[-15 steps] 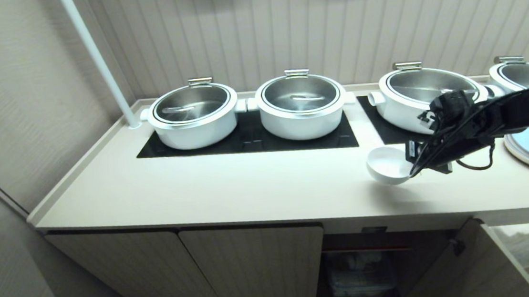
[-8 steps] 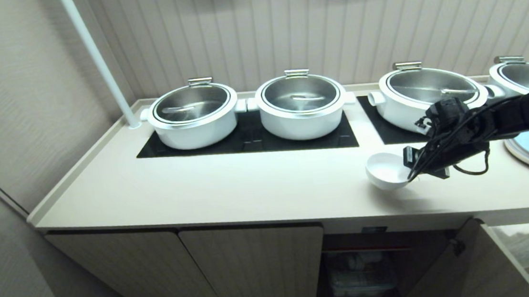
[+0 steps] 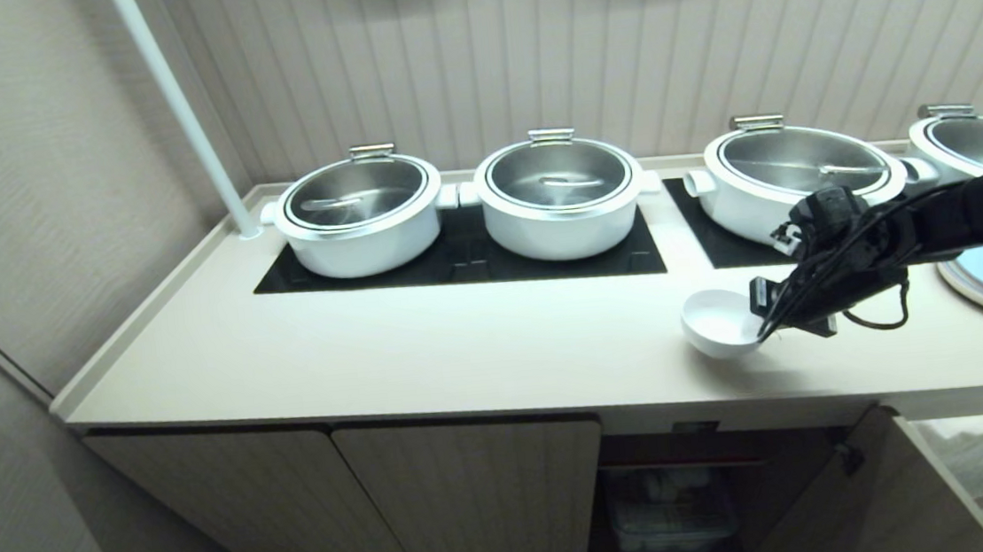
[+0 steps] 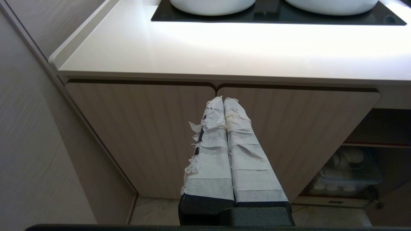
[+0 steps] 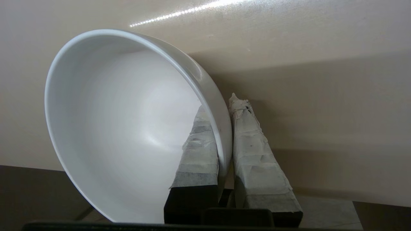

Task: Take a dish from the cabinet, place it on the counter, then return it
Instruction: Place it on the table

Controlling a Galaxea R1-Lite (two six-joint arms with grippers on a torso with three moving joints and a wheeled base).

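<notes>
right end effector is clamped on the rim of the dish; one taped finger inside the bowl, one outside, wall pinched between them (clear in the right wrist view); dish is tilted, mouth facing toward the left of the counter, low over the front strip, just ahead of the cooktop panel gap and near the third pot; can't tell from the head view whether its base is already touching the slab.

step in hand, my read: setting the dish down on the counter.

how to do it well:
- level the bowl before letting go; at this tilt it would rock or roll on release
- bring it down slowly until the foot sits flat; glossy ceramic on a smooth slab will skid if dropped
- open the fingers only enough to clear the wall, then back out along the finger line; the inner finger can drag the rim and tip it
- keep it off the counter's front edge; the open cabinet bay is directly below
- watch the cable loop at the wrist; it hangs close to the dish

left end effector is parked low in front of the closed cabinet doors, fingers pressed together, holding nothing; leave it there.
</notes>
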